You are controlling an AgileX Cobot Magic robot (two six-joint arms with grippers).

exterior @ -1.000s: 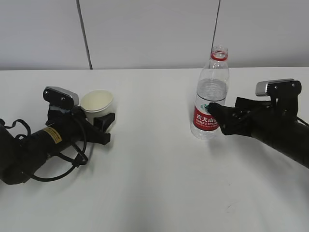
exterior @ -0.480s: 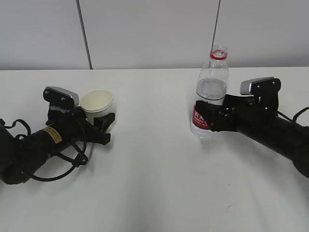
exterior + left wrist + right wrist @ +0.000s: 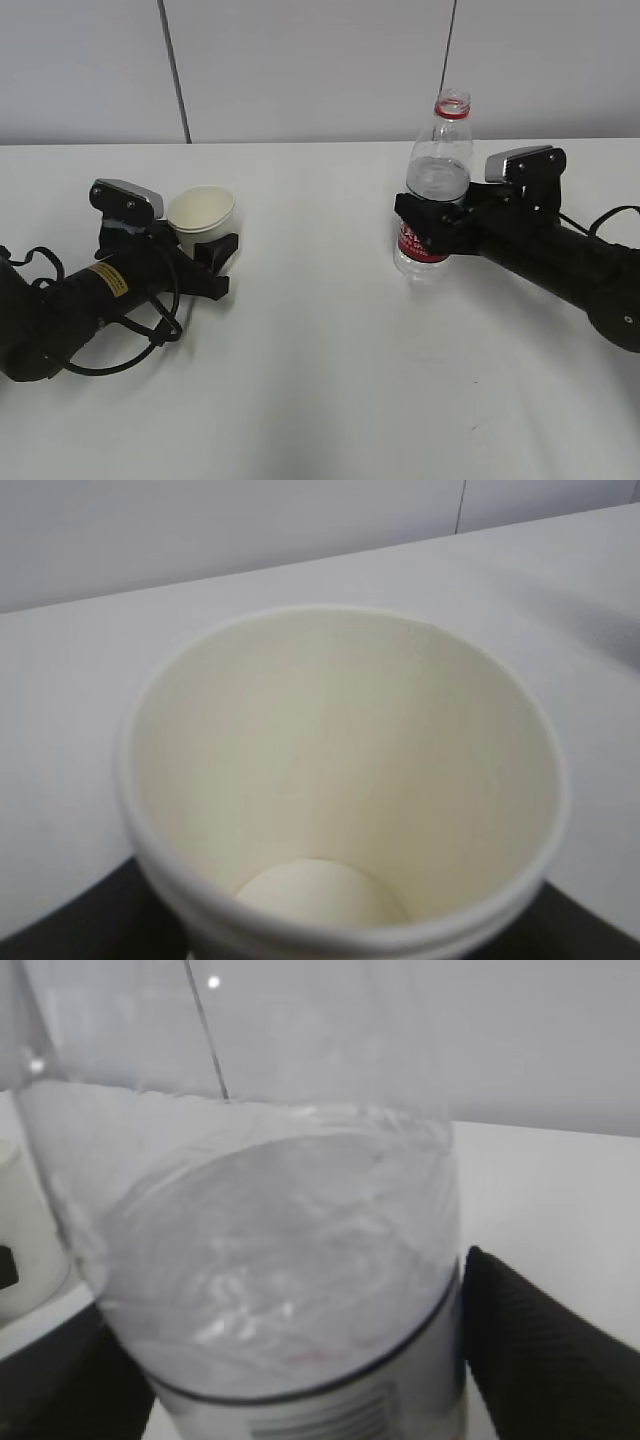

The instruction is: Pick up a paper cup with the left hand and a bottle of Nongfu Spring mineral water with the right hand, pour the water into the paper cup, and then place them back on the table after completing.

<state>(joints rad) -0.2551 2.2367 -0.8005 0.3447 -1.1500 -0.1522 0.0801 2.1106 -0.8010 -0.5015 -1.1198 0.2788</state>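
The paper cup (image 3: 200,213), white and empty, stands on the table (image 3: 320,370) between the fingers of my left gripper (image 3: 207,238). In the left wrist view the cup (image 3: 340,770) fills the frame, and the gripper (image 3: 320,935) shows only dark fingers pressing its wall at both lower corners. The uncapped Nongfu Spring bottle (image 3: 438,170) with a red label holds water (image 3: 440,188). My right gripper (image 3: 418,228) is open round its label. In the right wrist view the bottle (image 3: 280,1250) sits between the fingers of that gripper (image 3: 300,1385), touching both.
A grey wall with dark vertical seams (image 3: 175,75) runs behind the table's far edge. A black cable (image 3: 140,345) loops beside the left arm. White tabletop lies between the two arms and in front of them.
My right gripper has moved left and forward until its fingers enclose the bottle, which shifted slightly left. The left arm and the cup have not moved.
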